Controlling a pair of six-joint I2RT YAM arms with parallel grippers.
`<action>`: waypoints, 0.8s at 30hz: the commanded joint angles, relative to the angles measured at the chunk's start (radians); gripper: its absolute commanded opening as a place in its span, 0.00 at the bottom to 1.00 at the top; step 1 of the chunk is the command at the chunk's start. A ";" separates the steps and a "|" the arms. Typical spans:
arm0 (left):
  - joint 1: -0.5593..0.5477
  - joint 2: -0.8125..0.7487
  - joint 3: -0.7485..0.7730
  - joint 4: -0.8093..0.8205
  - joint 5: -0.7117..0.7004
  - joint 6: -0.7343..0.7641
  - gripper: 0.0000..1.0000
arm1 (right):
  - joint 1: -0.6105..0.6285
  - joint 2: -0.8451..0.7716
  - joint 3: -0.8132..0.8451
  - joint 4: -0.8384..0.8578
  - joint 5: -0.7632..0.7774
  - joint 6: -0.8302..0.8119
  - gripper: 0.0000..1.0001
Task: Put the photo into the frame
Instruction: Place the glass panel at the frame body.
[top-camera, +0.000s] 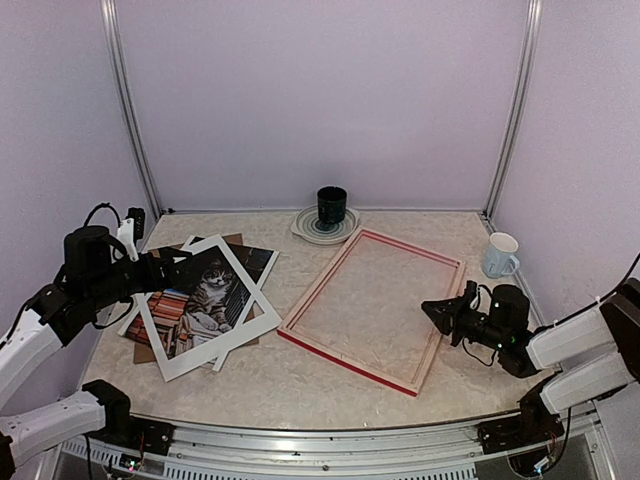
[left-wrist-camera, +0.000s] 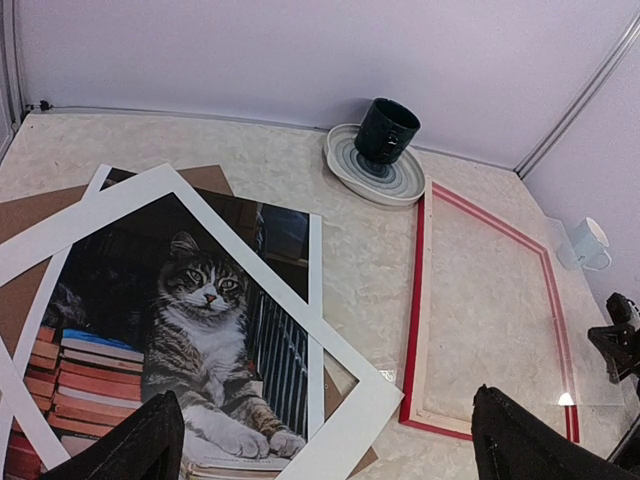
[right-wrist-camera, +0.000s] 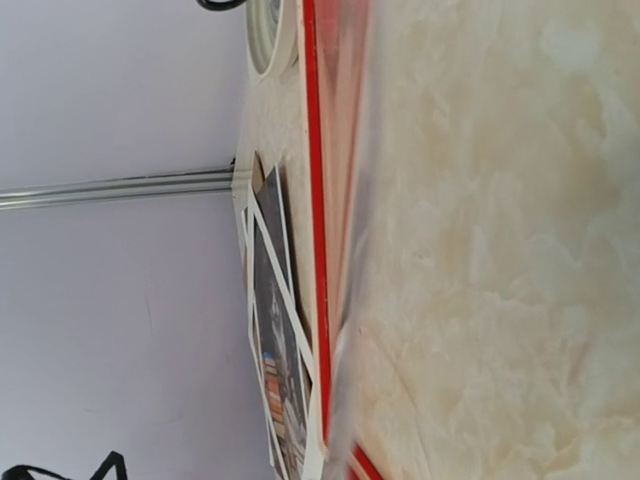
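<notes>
The marbled table fills the lower half of the overhead view. The frame is laid flat at centre right, pale back upward, red edges showing. The photo is found at centre left, outside the frame, overlapped by a tilted white mat and stacked on brown cardboard. A plate bearing a dark cup is set at upper centre, and a white mug at the right. The left gripper is held fully spread above the photo, gripping nothing. The right gripper is closed tight beside the frame's right rail; the edge of a clear sheet is held between its fingers.
</notes>
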 joint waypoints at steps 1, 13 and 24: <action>0.007 -0.003 -0.009 0.024 0.015 -0.002 0.99 | 0.015 -0.015 -0.006 -0.007 0.006 -0.023 0.00; 0.007 -0.002 -0.009 0.024 0.016 -0.002 0.99 | 0.038 0.035 0.002 0.050 0.002 0.002 0.00; 0.007 -0.002 -0.009 0.025 0.019 -0.001 0.99 | 0.044 -0.011 -0.002 0.009 0.014 0.004 0.00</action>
